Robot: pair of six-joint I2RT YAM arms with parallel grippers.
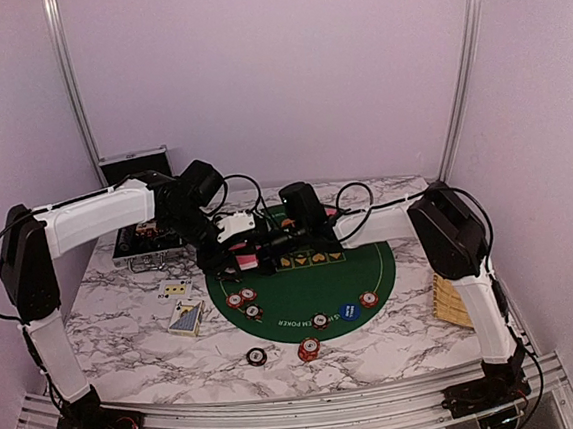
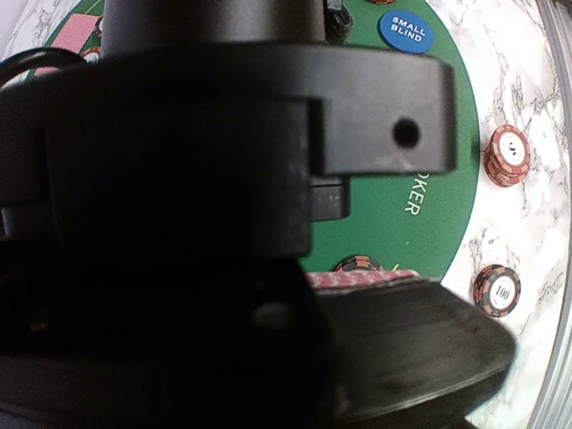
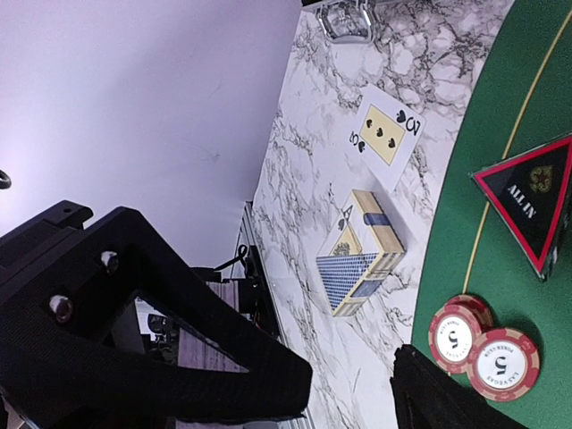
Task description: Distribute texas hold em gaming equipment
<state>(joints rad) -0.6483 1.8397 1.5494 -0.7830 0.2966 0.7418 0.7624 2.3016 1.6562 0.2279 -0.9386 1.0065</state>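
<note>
Pinching light, slick, bendy red-backed cards (image 2: pixel 362 279) in left gripper (image 1: pixel 240 257), right gripper (image 3: pixel 353 380) spread; probably best taken across free edge.

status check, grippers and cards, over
Left gripper, jaws shut on red-backed cards. Right gripper, jaws open, close beside the cards, blocking most of the left wrist view. Poker chips on green mat, none held.

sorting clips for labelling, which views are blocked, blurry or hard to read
left wrist: dark blurred hardware fills most of the frame, though the small blind button at the top reads fine; right wrist: sharp, all in marker legible; top external: soft even light, chips too small to read
</note>
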